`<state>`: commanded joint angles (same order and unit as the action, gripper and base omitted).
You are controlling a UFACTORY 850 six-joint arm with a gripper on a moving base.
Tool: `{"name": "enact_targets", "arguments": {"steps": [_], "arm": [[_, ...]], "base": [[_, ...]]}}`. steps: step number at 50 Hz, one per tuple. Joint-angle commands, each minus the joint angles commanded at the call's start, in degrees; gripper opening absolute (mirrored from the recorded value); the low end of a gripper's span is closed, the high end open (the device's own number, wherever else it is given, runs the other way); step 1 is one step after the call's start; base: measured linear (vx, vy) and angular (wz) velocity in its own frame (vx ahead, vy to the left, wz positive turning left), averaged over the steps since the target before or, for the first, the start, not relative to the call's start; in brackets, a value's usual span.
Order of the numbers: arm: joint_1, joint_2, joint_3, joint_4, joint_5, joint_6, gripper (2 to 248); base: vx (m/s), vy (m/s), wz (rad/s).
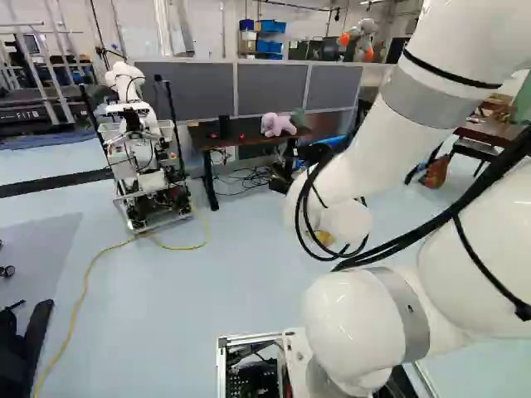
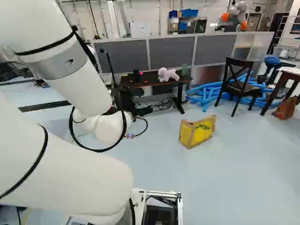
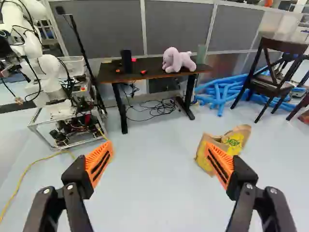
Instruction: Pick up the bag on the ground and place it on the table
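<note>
I have my claw point(image 3: 158, 151) wide and empty, presumably so it can straddle the yellow bag point(image 2: 197, 132) on the floor point(image 2: 234, 178) before lifting toward the counter point(image 3: 137, 76).

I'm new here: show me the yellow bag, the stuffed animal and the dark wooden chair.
Yellow bag point(image 2: 197, 132): right base view, on its printed side.
Stuffed animal point(image 3: 177, 60): wrist view, on its body.
Dark wooden chair point(image 2: 240, 86): right base view, on its seat.

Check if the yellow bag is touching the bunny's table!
Apart. The wrist view shows floor between the bag and the table.
</note>
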<state>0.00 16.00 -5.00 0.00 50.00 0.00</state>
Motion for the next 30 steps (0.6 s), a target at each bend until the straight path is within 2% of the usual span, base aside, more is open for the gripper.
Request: {"name": "enact_targets", "arguments": {"steps": [30], "arm": [[0.00, 0.00, 0.00, 0.00, 0.00, 0.00, 247]], "base": [[0.000, 0.000, 0.000]]}}
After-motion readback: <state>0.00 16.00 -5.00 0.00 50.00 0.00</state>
